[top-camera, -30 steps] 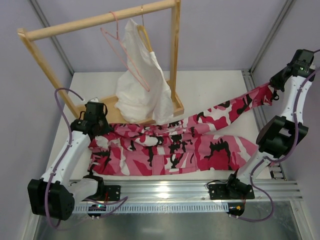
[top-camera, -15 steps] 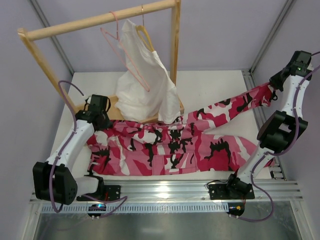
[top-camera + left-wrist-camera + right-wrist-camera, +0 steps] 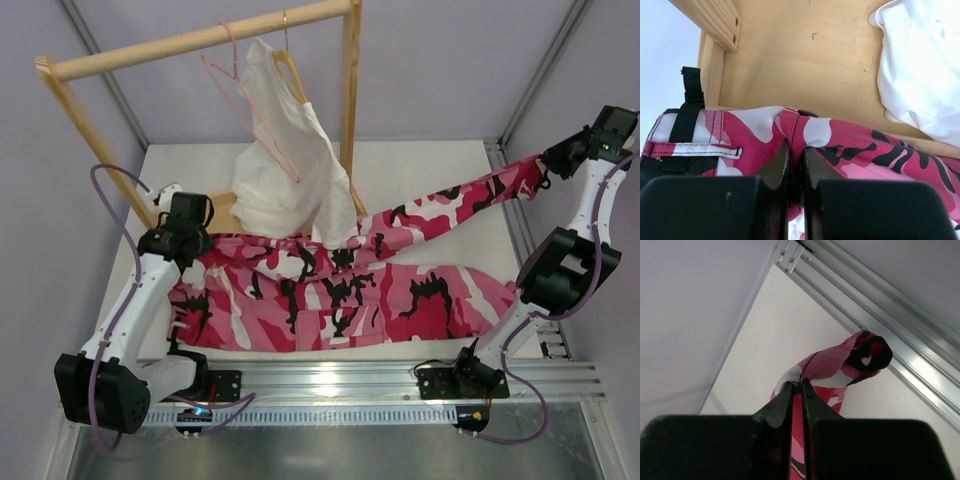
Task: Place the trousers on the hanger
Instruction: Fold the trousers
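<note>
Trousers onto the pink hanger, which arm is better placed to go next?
Probably left: the left gripper pinches the trousers at the waistband beside the rack, near the pink hanger. The right gripper holds a leg end far off to the right.

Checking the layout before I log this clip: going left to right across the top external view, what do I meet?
left hand → white garment → right hand. The trousers span from hand to hand and the pink hanger overlaps the garment, so both are left out.
</note>
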